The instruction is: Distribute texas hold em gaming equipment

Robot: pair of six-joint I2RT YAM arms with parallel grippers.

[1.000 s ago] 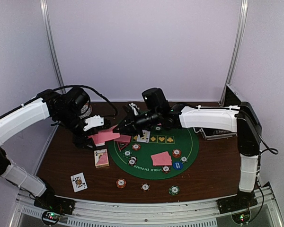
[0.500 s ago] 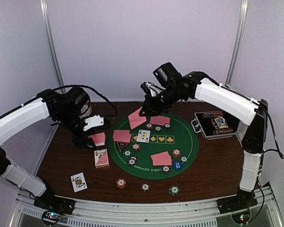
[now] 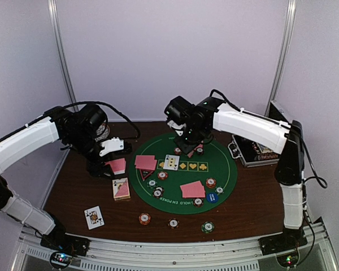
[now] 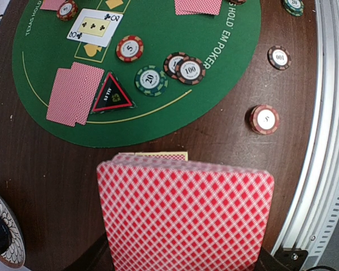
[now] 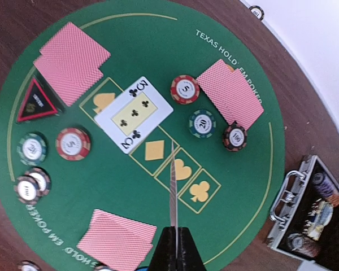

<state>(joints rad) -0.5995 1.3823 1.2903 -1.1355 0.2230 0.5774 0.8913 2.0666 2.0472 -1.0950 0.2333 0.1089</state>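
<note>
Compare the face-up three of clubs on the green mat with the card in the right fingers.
The white-faced three of clubs lies flat, face up, on the round green mat; the card pinched by the right fingers stands on edge above it, face hidden. The first rests free; the second is gripped. Both are playing cards.

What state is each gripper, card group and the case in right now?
left gripper, shut on card stack
right gripper, shut on single card, held edge-on over the green mat
three of clubs, face up on the mat
three card pairs, face down on the mat
chip case, lid open
</note>
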